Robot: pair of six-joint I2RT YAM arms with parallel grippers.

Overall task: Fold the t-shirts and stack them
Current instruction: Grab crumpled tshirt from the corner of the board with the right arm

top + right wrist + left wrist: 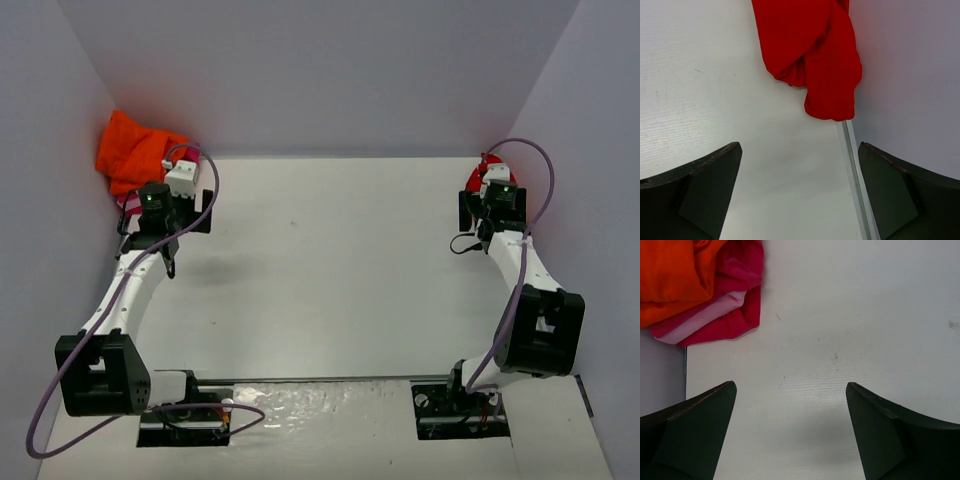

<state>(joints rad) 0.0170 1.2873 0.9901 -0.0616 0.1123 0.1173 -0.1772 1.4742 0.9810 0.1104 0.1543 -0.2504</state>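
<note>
Getting ready to grab: left gripper [790, 385] is hovering spread wide by the crumpled orange shirt [675, 275] and pink shirt [735, 300]; right gripper [800, 145], spread too, is facing the red shirt [810, 45] at the wall [910, 75]. Next is probably pinching cloth.

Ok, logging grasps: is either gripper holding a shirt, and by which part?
Nothing is held. The left gripper and right gripper are both open; the crumpled red cloth t-shirt lies untouched ahead.
</note>
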